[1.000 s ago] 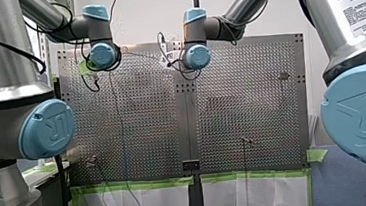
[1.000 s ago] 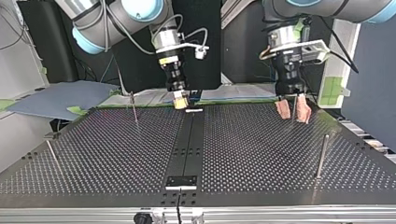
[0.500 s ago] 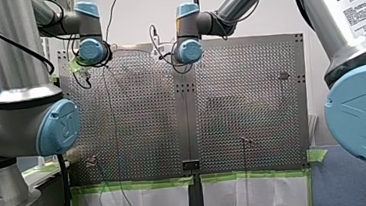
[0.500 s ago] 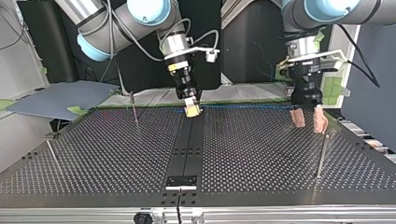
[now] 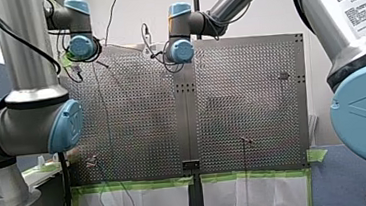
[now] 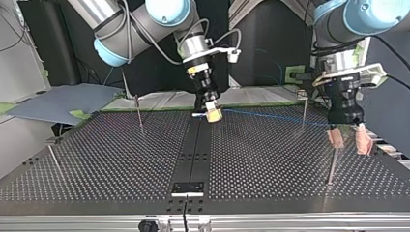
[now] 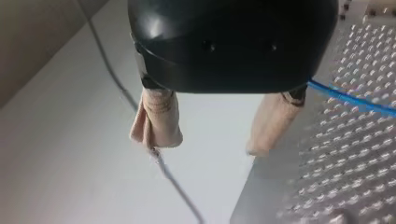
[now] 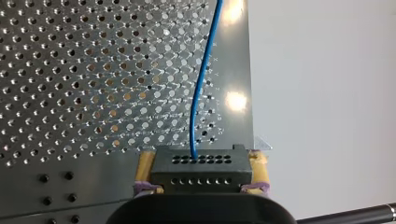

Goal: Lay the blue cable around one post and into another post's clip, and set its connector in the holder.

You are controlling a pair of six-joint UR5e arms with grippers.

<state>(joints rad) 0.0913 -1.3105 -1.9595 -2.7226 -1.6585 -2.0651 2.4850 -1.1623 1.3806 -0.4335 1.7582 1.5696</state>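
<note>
**A:** Cable position, please: where does it sit against each pincer?

**B:** Its connector is clamped in my right pincer, with a yellow pad pressed to each side of the dark block. The cable leaves the block's row of holes and runs straight ahead over the counter.

**A:** And from across the counter?

**B:** The right pincer hangs at the far edge, by the middle strip. From it the cable stretches in a nearly straight line toward the top view's right. It crosses a post low down, in front or behind I cannot tell, and reaches my left pincer.

**A:** Does the left one hold it?

**B:** No. Its beige pads stand wide apart with nothing between them. The cable comes out beside one pad, outside the gap, and runs off over the counter. Whether it touches that pad I cannot tell.

**A:** Anything else close by?

**B:** A second post rises just beside the left pincer's pads, on the nearer side in the top view.
</note>
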